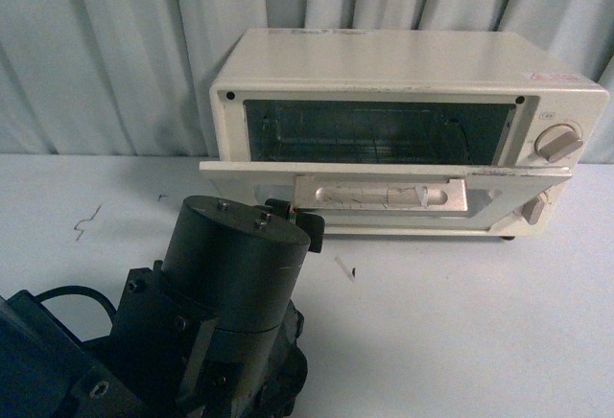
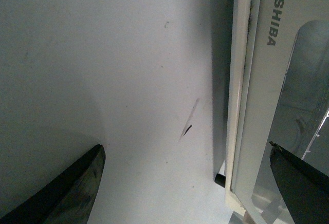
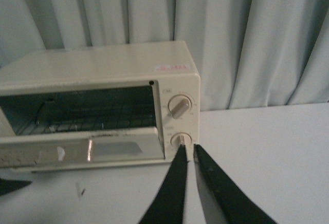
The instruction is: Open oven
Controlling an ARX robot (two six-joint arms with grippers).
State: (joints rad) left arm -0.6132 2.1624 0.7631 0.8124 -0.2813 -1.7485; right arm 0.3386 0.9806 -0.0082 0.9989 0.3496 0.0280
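Note:
The cream-white oven (image 1: pixel 403 63) stands at the back of the table, right of centre. Its glass-windowed door (image 1: pixel 384 183) is tilted partly open, bar handle (image 1: pixel 384 195) facing me, and the cavity with the wire rack (image 3: pixel 82 116) is exposed. My left gripper (image 1: pixel 299 221) is open at the door's left end. In the left wrist view the door's edge (image 2: pixel 241 106) lies between the spread fingers of my left gripper (image 2: pixel 186 152). My right gripper (image 3: pixel 188 149) is shut with nothing in it. Its tips sit just in front of the lower knob (image 3: pixel 181 140).
A pale pleated curtain (image 1: pixel 115 44) hangs behind the white table (image 1: pixel 460 341). Small dark scraps lie on the table (image 1: pixel 86 221) (image 1: pixel 345 269). The upper knob (image 1: pixel 558 142) is on the oven's right panel. My left arm's dark bulk (image 1: pixel 221 293) fills the lower left.

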